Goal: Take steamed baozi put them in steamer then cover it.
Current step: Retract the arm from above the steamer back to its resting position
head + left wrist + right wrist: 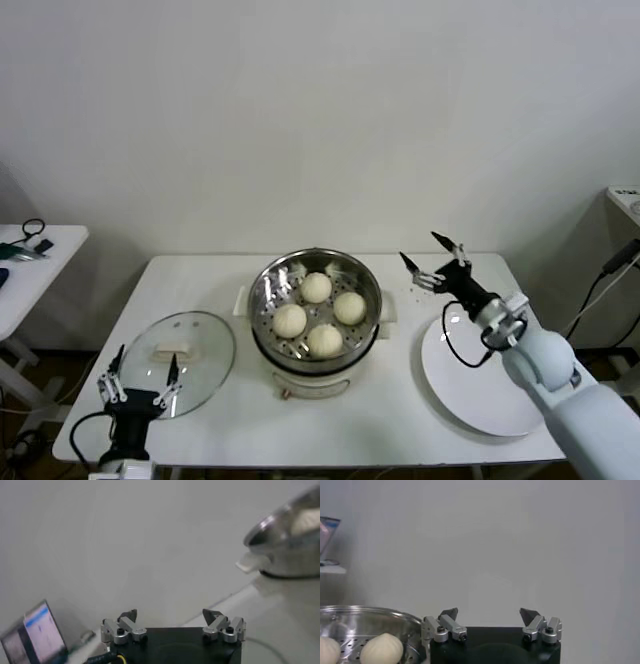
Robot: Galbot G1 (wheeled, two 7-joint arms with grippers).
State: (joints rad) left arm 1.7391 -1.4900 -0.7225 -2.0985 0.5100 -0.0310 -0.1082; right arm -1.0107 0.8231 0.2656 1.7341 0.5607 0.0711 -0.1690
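With four steamed baozi [319,313] already in the steamer [315,300], the glass lid [178,349], probably heavy and slippery, wants a grip on its cream handle [168,352] by the left gripper [139,383], whose claw is wide and empty, like the right gripper [427,257].

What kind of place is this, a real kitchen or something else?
Probably a lab or test room, not a home kitchen: a plain white table against a bare white wall, a side desk with cables, and only a steamer with glass lid and plate set out.

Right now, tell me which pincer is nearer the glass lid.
Left. The left pincer hovers open at the glass lid's near edge; the right pincer is open beyond the steamer, above the plate.
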